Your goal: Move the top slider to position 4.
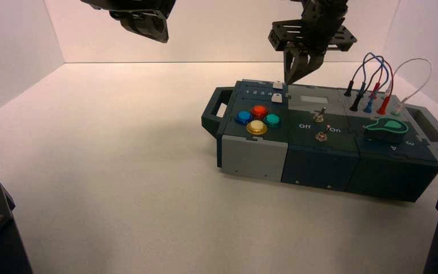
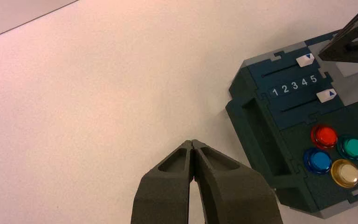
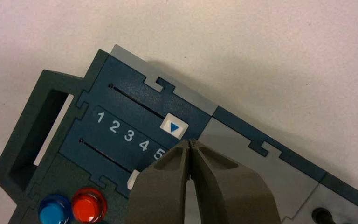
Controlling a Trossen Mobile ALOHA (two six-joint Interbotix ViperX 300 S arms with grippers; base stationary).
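The top slider [image 3: 174,127] is a white knob with a blue triangle. It sits at the end of its slot nearest the digit 5, on the box's far left panel [image 1: 278,85] [image 2: 305,59]. The printed row reads 1 2 3 4 5, and the digit 5 lies just beside the knob. My right gripper [image 3: 192,141] is shut and empty. It hovers just right of the top slider [image 1: 292,81], apart from it. My left gripper [image 2: 194,142] is shut and empty, held high at the back left [image 1: 142,20].
The second white slider [image 2: 326,95] lies below the digit row, partly hidden by my right fingers in the right wrist view. Red [image 1: 259,111], blue [image 1: 243,117], green [image 1: 272,120] and yellow [image 1: 256,127] buttons lie nearer me. Toggle switches [image 1: 319,115], plugged wires [image 1: 376,85] and a green knob [image 1: 386,130] are to the right.
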